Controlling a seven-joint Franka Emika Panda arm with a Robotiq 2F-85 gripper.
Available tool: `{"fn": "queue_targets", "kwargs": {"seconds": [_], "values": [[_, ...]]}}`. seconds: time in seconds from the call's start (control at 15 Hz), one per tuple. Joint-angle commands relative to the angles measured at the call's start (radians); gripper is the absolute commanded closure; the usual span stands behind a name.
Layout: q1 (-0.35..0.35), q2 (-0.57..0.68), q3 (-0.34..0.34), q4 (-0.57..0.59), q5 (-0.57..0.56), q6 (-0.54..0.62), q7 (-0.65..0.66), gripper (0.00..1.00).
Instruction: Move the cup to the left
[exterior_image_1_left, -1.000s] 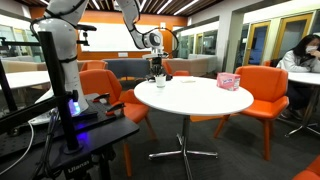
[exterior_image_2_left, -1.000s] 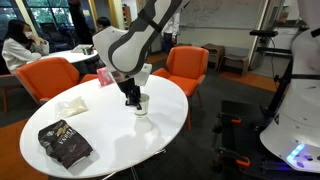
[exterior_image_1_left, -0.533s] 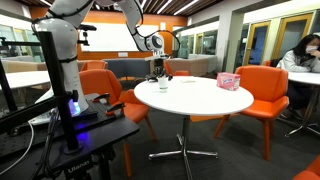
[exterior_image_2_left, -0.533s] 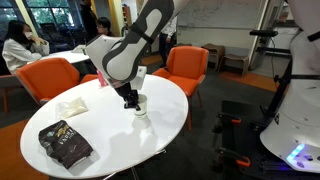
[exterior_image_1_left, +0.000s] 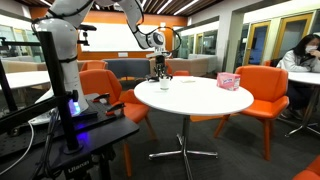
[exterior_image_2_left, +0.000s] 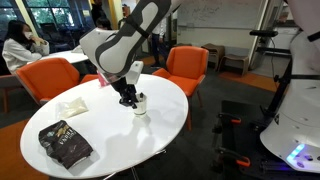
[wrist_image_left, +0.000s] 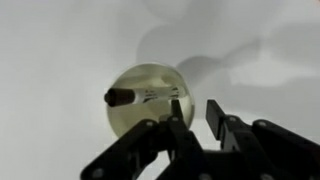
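Barely moved from a second ago, gripper (wrist_image_left: 196, 118) hangs just beside cup (wrist_image_left: 148, 98), fingers slightly apart, empty. Cup sits unmoved on table (exterior_image_2_left: 100, 125), rim at the fingertips; grasp pending.

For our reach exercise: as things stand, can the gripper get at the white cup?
Probably yes: the gripper hangs right at the cup, nothing between them; the pink box stands well away.

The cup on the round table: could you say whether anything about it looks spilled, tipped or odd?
The cup stands upright, nothing spilled. One oddity: the wrist view shows a white marker pen with a dark cap inside it.
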Motion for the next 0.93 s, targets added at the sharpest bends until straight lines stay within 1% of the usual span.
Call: {"fn": "queue_targets", "kwargs": {"seconds": [0.0, 0.13, 0.27, 0.33, 0.6, 0.87], "values": [[-0.004, -0.018, 0.011, -0.022, 0.027, -0.010, 0.001, 0.34], [-0.014, -0.044, 0.024, -0.049, 0.055, -0.005, -0.014, 0.19], [-0.013, -0.077, 0.020, -0.078, 0.068, 0.010, 0.001, 0.04], [-0.012, -0.097, 0.018, -0.095, 0.068, 0.021, 0.003, 0.00], [-0.019, -0.195, 0.012, -0.157, 0.076, -0.012, 0.010, 0.00], [-0.040, -0.331, 0.011, -0.254, 0.116, -0.045, 0.017, 0.00]]}}
